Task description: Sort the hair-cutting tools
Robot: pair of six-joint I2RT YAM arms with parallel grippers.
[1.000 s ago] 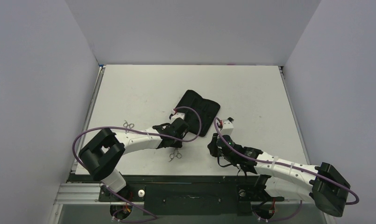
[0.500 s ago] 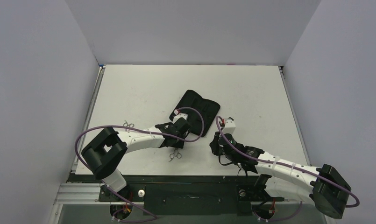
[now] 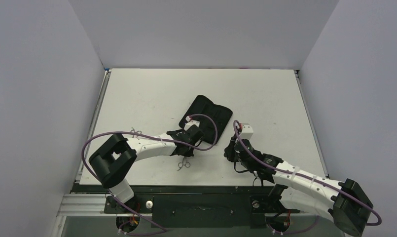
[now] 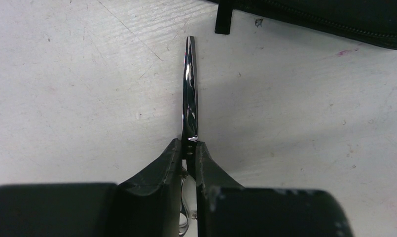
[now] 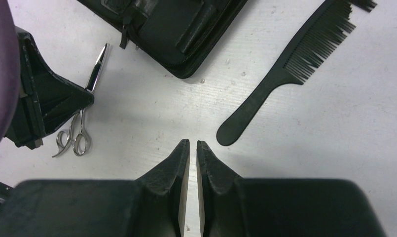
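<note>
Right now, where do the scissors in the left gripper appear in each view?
Top external: scissors low centre, rings showing.
Left wrist: scissors centre, pinched by left gripper.
Right wrist: scissors at left.
Shared landmark: black case, beyond the blade tip.

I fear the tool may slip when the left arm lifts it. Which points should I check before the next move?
1. Left end effector shut on the thin silver metal scissors near their pivot: ok.
2. Their blades closed together: ok.
3. Their tip apart from the flat black zip case: ok.
4. Right end effector shut, empty, away from the scissors: ok.
5. Scissors off the white table: cannot tell.
</note>
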